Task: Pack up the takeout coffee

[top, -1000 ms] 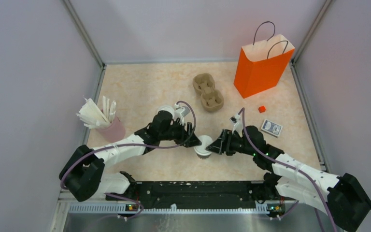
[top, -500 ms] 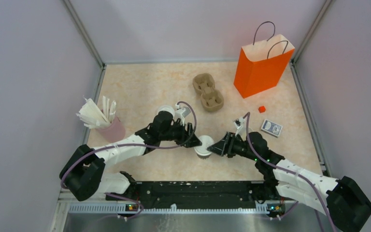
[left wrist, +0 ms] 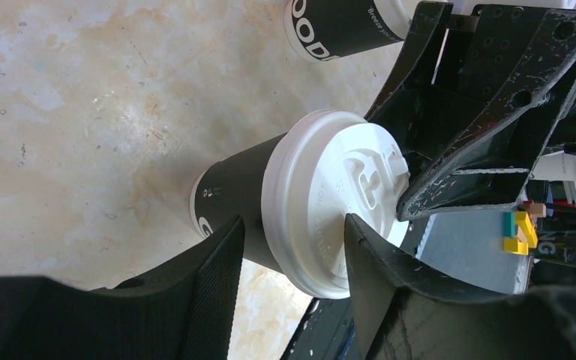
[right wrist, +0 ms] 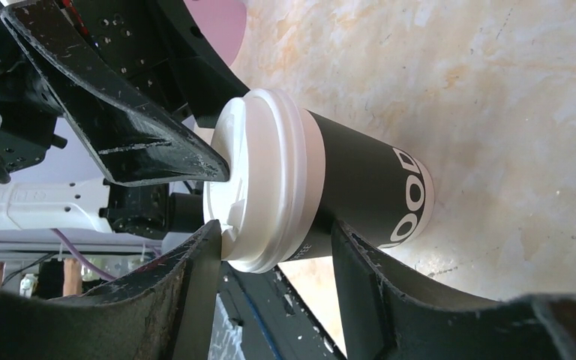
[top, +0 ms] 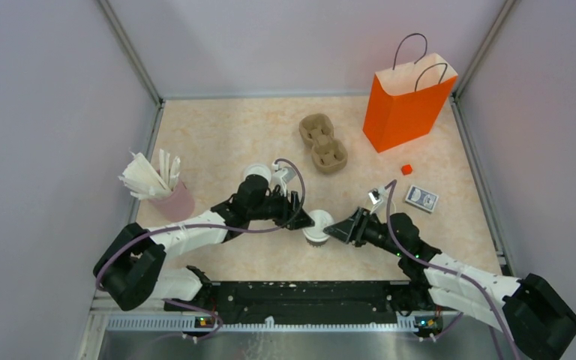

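Lilac walls box in a marbled peach tabletop (top: pixel 217 135), and an orange paper bag (top: pixel 405 105) stands at 1 o'clock. Both arms meet at 6 o'clock, where the takeout coffee (top: pixel 316 226) stands upright between them. The left gripper (top: pixel 301 218) comes at it from 9 o'clock and the right gripper (top: pixel 339 227) from 3. Each has its jaws partway apart, framing the cup's upper end, with no firm squeeze that I can see. I'd judge it light, thin-walled and easily crushed, its white lid (left wrist: pixel 330 202) liable to pop, so it is best held on the dark body just under the rim. White letters "OOD" show on its side. A second cup (left wrist: pixel 345 26) carries small print, seemingly "Breeze your".
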You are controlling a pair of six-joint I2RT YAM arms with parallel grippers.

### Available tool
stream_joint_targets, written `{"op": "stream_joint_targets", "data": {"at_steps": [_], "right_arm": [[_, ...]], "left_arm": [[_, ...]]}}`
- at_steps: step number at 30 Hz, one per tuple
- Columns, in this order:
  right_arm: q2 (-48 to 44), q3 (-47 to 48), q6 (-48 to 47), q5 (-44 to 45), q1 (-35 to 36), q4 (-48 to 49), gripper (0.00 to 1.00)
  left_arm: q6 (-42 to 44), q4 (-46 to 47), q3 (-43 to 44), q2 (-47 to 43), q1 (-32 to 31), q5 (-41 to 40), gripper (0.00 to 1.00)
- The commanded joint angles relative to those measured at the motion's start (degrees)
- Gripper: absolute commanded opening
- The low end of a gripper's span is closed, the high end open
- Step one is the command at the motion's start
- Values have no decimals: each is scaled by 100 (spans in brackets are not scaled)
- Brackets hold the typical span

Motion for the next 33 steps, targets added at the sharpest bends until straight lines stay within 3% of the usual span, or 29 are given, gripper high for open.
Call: {"op": "stream_joint_targets", "data": {"at_steps": [1,6,12,19,28,33], "right_arm": [[463,-371,-144,345,49,-721,51],[311,-154,-182,106,49,-824,51],[-388,841,-625,270,41,-2166,58],[-130,1582,-1057,303,41,-2735,60],[18,2725,-1688,537,42,-3652,59],[304,3101,-1859,488,41,-3816,53]], "left_arm": [[193,-535,-304,200,51,-784,55],[106,-607,-349,45,50,-727,55],[-341,-600,-370,-648,40,-438,56],[-477,-817,-289,-865,34,-325,56],[-479,-988,-105,-1055,27,-289,68],[-348,-1573,173,-1426,32,-778,72]]}}
